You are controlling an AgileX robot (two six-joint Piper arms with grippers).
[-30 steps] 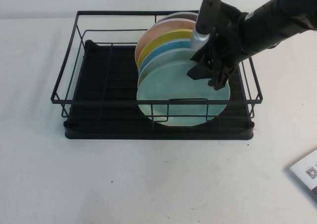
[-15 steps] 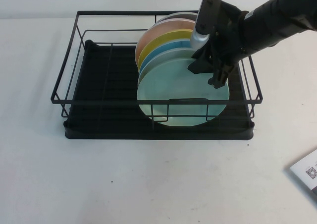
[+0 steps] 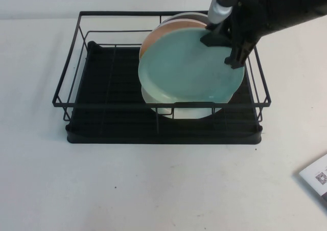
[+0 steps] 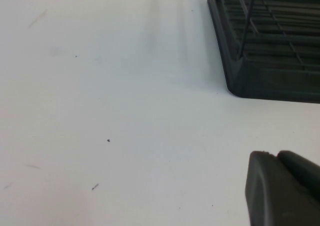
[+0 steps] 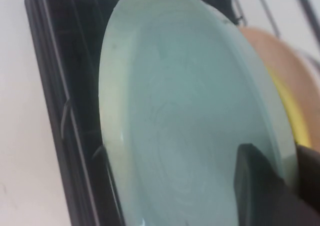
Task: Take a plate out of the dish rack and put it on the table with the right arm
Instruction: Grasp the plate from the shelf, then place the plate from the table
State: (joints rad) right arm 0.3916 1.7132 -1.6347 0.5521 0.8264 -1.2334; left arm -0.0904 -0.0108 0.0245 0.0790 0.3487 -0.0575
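right gripper (image 3: 227,49) clamps plate (image 3: 189,67) above dish rack (image 3: 71,77); left gripper (image 4: 280,191) unclear

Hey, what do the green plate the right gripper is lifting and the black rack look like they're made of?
The plate, pinched at its rim by the right gripper, looks like matte ceramic or melamine: soft even sheen, no glare. The rack looks like black-coated metal wire over a ribbed plastic tray. The left gripper is parked over the table.

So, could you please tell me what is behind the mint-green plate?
Behind the plate, held by the right gripper, a peach plate and a white plate peek out. Other plates are mostly covered.
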